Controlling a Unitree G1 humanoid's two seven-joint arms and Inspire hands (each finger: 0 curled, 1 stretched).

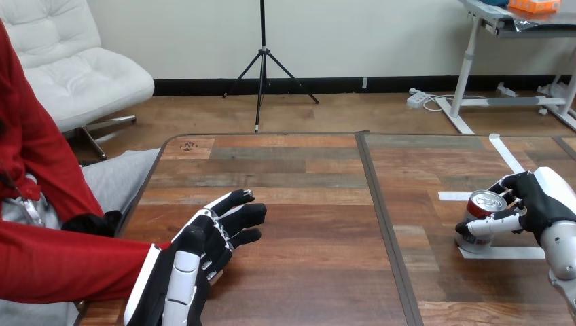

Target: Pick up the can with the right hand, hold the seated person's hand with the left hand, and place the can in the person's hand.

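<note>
A red and silver can [479, 212] stands upright on the table at the right, on a white tape mark [502, 252]. My right hand [540, 204] is shut on it, thumb across its front and fingers round its far side. At the lower left my left hand [187, 268] is held open well above the table, by the person's red sleeve [68, 261]. My left hand grips nothing.
The wooden table [312, 204] has a dark seam [380, 210] running front to back right of centre. White tape strips [506, 153] lie at the far right. The person sits at the left edge.
</note>
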